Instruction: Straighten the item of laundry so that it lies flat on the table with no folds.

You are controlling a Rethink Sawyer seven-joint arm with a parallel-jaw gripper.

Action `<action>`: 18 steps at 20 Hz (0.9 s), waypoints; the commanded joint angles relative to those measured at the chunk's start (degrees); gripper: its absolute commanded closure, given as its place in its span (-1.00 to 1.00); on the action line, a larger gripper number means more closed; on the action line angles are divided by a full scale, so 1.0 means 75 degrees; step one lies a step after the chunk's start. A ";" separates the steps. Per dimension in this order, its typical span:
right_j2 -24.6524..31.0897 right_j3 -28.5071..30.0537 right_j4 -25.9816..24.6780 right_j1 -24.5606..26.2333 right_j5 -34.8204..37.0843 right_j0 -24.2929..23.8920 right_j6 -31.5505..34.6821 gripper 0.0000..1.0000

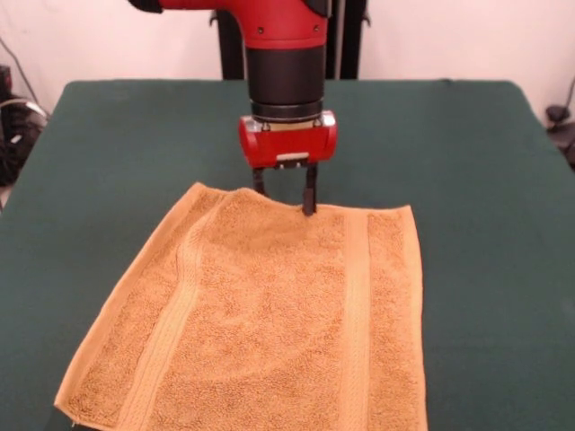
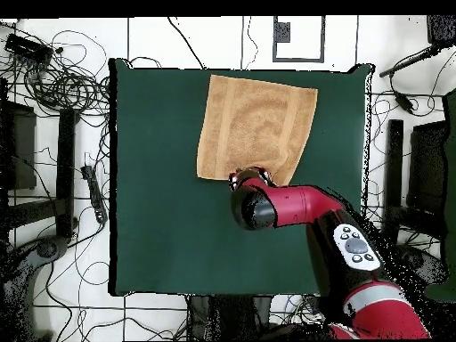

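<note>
A dark green bench (image 1: 108,162) fills the front view from edge to edge; a golden-orange towel (image 1: 260,323) lies spread across the lower centre of the frame, its lower left corner near the bottom edge, two ribbed bands (image 1: 358,314) running top to bottom; its upper edge bulges slightly at the centre; there, the red and black arm (image 1: 286,63) drops from the top centre, and its gripper (image 1: 285,199) stands with dark fingers (image 1: 309,196) spread apart, tips touching the towel's upper edge; in the overhead view the towel (image 2: 256,125) sits upper centre of the bench (image 2: 160,223), the arm (image 2: 294,209) reaching from lower right.
</note>
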 commanded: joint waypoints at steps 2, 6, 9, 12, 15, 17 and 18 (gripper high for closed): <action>0.1260 -0.0688 -0.0840 0.0794 0.1269 -0.0132 -0.1450 -1.00; 0.1408 -0.0608 -0.1064 0.0804 0.1501 -0.0279 -0.1554 -1.00; 0.1396 -0.0693 -0.1202 0.0884 0.1484 -0.0253 -0.1326 -1.00; 0.1404 -0.0799 -0.1296 0.0960 0.1491 -0.0228 -0.1164 -1.00; 0.1392 -0.0806 -0.1334 0.0970 0.1513 -0.0224 -0.1001 -1.00; 0.1451 -0.0721 -0.1406 0.0912 0.1536 -0.0272 -0.1080 -1.00; 0.1492 -0.0673 -0.1434 0.0873 0.1567 -0.0298 -0.1148 -1.00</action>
